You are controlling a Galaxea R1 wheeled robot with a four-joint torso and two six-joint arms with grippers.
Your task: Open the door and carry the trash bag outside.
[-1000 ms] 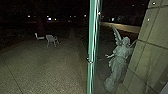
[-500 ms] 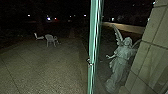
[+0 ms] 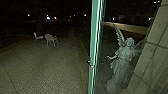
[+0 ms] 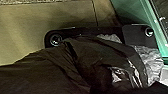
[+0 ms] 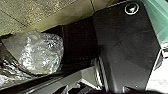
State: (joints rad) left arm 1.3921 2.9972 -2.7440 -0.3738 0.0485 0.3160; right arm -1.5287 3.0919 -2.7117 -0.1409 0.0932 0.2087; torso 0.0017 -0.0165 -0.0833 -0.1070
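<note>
The glass door [image 3: 96, 45] shows its green edge upright right of the middle in the head view, with a small metal fitting [image 3: 90, 64] on it. Dark plastic of the trash bag [image 4: 82, 62] spreads across much of the left wrist view, with pale crumpled clear plastic [image 4: 151, 61] beside it. In the right wrist view the clear plastic [image 5: 41, 53] bulges next to darker, shiny bag folds [image 5: 12, 68]. How each gripper stands on the bag cannot be made out.
A paved yard [image 3: 45, 67] stretches ahead in the dark. White chairs [image 3: 50, 40] stand on it at the left. Behind the glass at the right stands a winged statue [image 3: 122, 62], beside a tiled wall [image 3: 150, 60]. Small lights dot the far background.
The head camera's view has shifted slightly; the statue and wall now sit a little farther right and lower in it. The chairs look almost the same.
</note>
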